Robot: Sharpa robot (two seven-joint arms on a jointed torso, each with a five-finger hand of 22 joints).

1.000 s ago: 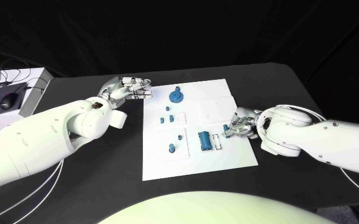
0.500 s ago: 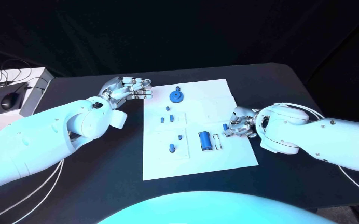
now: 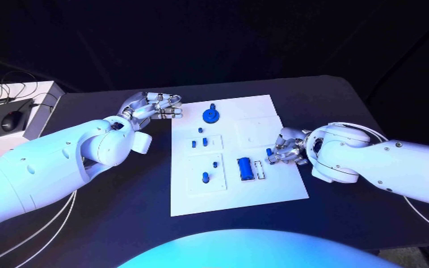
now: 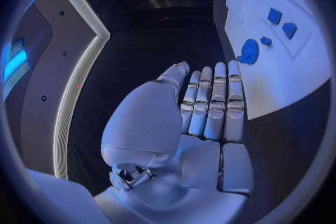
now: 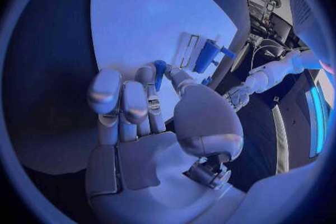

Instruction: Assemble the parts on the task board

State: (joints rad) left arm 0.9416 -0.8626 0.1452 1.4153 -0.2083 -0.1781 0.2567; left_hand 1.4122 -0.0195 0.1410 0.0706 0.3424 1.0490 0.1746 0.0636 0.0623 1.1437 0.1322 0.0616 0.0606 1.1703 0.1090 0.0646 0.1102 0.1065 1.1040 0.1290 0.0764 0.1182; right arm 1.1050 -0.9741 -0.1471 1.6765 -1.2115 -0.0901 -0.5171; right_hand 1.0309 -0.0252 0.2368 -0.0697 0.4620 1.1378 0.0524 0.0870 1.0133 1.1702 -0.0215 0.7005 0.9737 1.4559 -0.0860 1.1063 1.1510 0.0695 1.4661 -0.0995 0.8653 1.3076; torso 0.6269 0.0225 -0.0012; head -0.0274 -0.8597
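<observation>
The white task board (image 3: 268, 184) lies in the middle of the black table. On it are a blue round disc (image 3: 210, 116), a blue cylinder (image 3: 243, 167) and several small blue pieces (image 3: 202, 142). My right hand (image 3: 287, 147) sits over the board's right edge and pinches a small blue part (image 3: 269, 152) between thumb and finger; the same part (image 5: 159, 69) shows at the fingertips in the right wrist view, near the cylinder (image 5: 207, 55). My left hand (image 3: 154, 107) hovers just off the board's far left corner, its fingers (image 4: 213, 103) extended side by side, holding nothing, with the disc (image 4: 248, 51) beyond them.
A white box (image 3: 36, 103) with a black mouse (image 3: 11, 121) and cables stands at the table's far left edge. Bare black table surrounds the board on all sides.
</observation>
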